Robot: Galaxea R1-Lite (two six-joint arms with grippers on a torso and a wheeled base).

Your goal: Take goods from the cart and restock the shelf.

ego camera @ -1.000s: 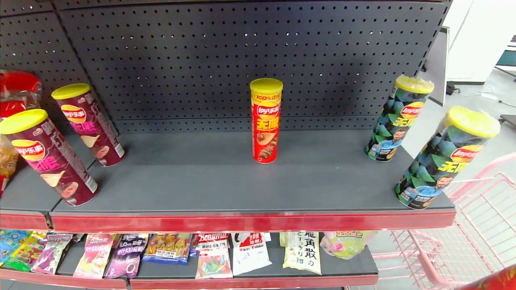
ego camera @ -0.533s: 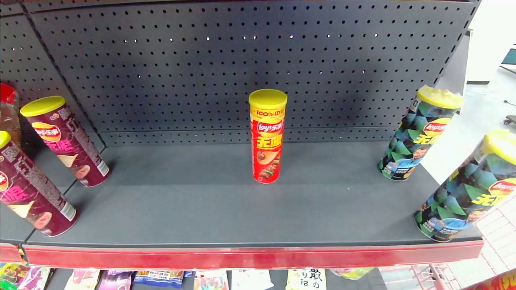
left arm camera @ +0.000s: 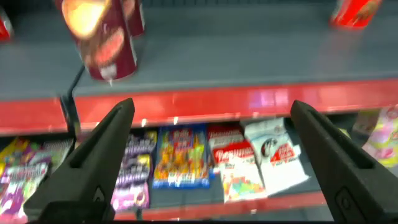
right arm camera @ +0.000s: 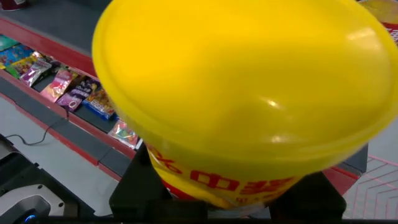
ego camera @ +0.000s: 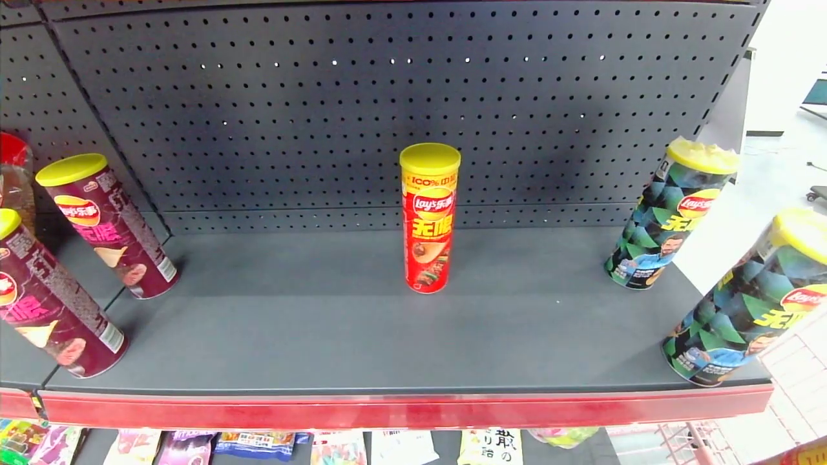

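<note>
One red can (right arm camera: 249, 93) sits clasped in right pincer (right arm camera: 233, 194).

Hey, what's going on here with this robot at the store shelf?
The robot is restocking a shelf of chip cans. Its right gripper holds a red chip can with a yellow lid, not yet placed. The left gripper is open and empty, facing the shelf's red front edge. A matching can stands mid-shelf, between maroon cans and dark patterned cans.
</note>
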